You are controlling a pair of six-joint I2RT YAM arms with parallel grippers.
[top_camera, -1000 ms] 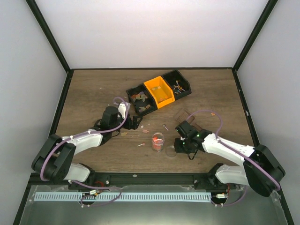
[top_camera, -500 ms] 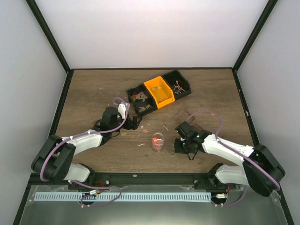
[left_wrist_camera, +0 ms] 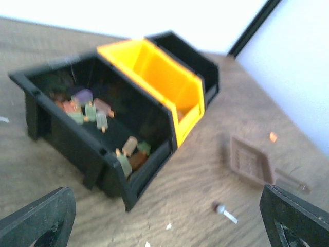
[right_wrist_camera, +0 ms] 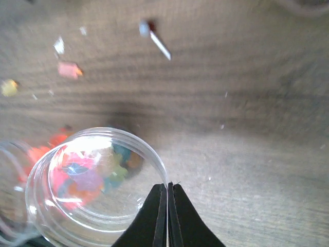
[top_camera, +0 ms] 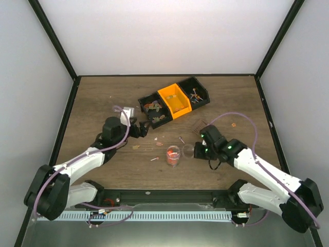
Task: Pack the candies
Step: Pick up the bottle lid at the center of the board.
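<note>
Since a second ago the right gripper [right_wrist_camera: 167, 208] has carried the lid [right_wrist_camera: 97, 185] off the table to just beside the cup [top_camera: 173, 155], while the left gripper [top_camera: 134, 128] has swung up to the black bin [left_wrist_camera: 61, 140]. Right fingers are pinched on the lid's rim; the left ones are spread wide, holding nothing. Candies [left_wrist_camera: 97, 114] lie in that bin and more sit in the cup, so capping well probably means levelling the lid, centring it over the mouth and pressing straight down, since the edge grip may slip.
</note>
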